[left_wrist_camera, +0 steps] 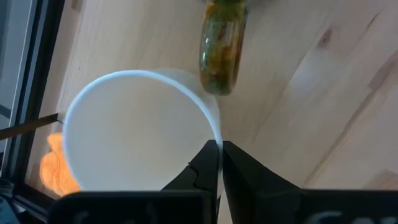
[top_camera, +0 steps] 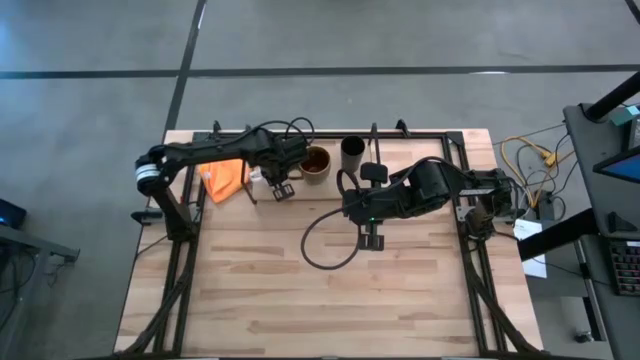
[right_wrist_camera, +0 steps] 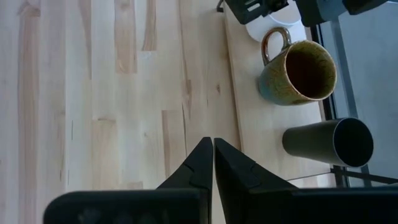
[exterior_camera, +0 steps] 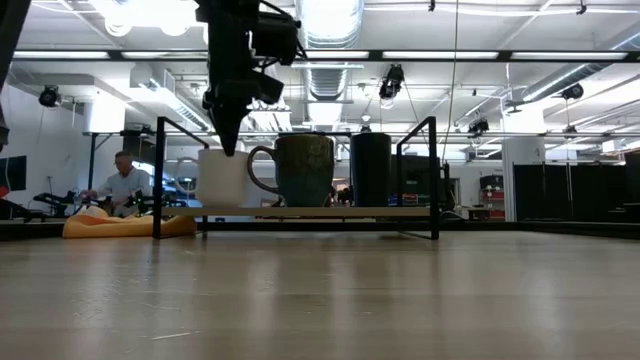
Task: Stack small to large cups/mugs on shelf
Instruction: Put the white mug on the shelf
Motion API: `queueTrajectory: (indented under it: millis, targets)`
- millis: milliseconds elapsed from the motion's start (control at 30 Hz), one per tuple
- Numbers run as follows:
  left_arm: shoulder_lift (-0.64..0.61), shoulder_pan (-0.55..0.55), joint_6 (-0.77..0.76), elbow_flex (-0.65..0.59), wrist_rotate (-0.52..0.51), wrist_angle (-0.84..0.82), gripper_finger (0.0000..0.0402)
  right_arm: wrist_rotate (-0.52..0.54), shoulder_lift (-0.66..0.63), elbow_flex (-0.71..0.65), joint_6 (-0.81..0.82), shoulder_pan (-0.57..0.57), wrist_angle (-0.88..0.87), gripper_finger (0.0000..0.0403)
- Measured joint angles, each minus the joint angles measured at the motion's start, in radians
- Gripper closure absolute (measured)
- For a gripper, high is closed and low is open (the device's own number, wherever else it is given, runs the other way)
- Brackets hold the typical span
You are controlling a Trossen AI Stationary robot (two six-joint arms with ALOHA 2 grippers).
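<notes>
Three vessels stand in a row on the shelf (exterior_camera: 330, 212) at the table's far side. They are the white mug (exterior_camera: 222, 178), the brown mug (exterior_camera: 300, 170) with its handle toward the white mug, and the black cup (exterior_camera: 370, 170). My left gripper (left_wrist_camera: 216, 149) comes down on the white mug (left_wrist_camera: 137, 137) and is shut on its rim. My right gripper (right_wrist_camera: 213, 146) is shut and empty. It hangs over the bare table in front of the shelf (top_camera: 372, 236). My left gripper pinches the white mug's rim (left_wrist_camera: 214, 127) on the side nearest the brown mug's handle (left_wrist_camera: 221, 56). One finger is inside the mug and one outside. The fingers point down from above. The mug stands upright with its base on the shelf board.
An orange cloth (top_camera: 225, 178) lies at the shelf's left end, beside the white mug. Black rods (exterior_camera: 434, 170) frame the shelf. A black cable (top_camera: 325, 245) loops above the table by the right arm. A person (exterior_camera: 125, 185) sits far behind the table.
</notes>
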Motion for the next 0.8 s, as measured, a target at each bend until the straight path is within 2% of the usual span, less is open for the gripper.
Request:
queueTrajectory:
  millis: [800]
  targets:
    - [0.009, 0.032, 0.015, 0.025, 0.0, -0.003, 0.0392, 0.0, 0.0, 0.0, -0.001, -0.001, 0.0, 0.0394]
